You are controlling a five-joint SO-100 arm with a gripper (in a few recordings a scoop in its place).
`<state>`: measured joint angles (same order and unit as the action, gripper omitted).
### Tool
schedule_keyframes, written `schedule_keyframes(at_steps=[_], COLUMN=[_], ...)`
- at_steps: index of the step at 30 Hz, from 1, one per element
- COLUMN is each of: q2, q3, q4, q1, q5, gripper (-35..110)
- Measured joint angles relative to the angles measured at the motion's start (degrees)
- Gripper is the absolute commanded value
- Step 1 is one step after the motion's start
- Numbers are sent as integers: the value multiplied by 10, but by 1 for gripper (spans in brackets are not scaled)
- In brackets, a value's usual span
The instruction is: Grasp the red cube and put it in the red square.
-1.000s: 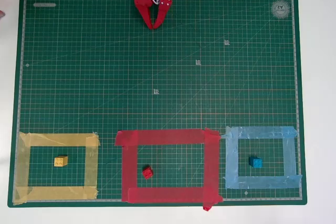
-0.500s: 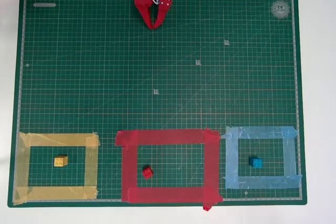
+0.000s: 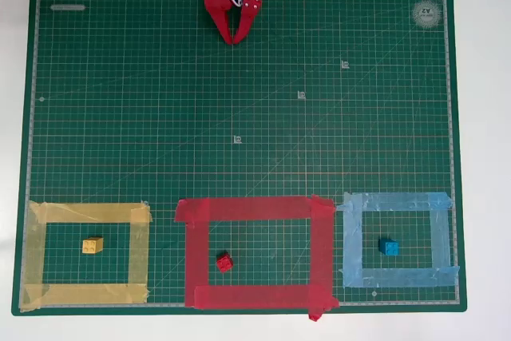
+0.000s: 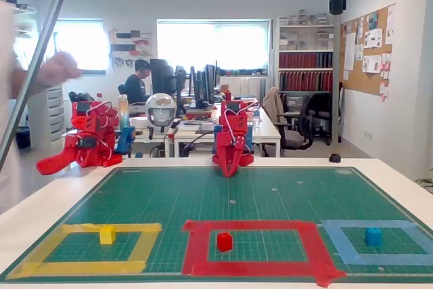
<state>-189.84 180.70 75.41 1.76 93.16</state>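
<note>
The red cube (image 3: pixel 224 262) (image 4: pixel 224 241) lies inside the red square (image 3: pixel 198 249) (image 4: pixel 193 245), near its left strip. My red gripper (image 3: pixel 233 39) (image 4: pixel 229 173) hangs folded at the far edge of the green mat, fingertips together and pointing down at the mat, shut and holding nothing. It is far from the cube, nearly the whole mat's depth away.
A yellow block (image 3: pixel 93 245) sits inside a yellow tape frame (image 3: pixel 139 253) on the left. A blue block (image 3: pixel 389 247) sits inside a light blue tape frame (image 3: pixel 441 237) on the right. The green cutting mat (image 3: pixel 239 117) covers the table. A blurred hand (image 4: pixel 57 69) shows at the left.
</note>
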Motion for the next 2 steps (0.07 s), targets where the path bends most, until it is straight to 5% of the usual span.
schedule_keyframes(at_steps=[2], q2=[0], q3=[0], q4=[0], q1=[0], q5=[0], gripper=[-1])
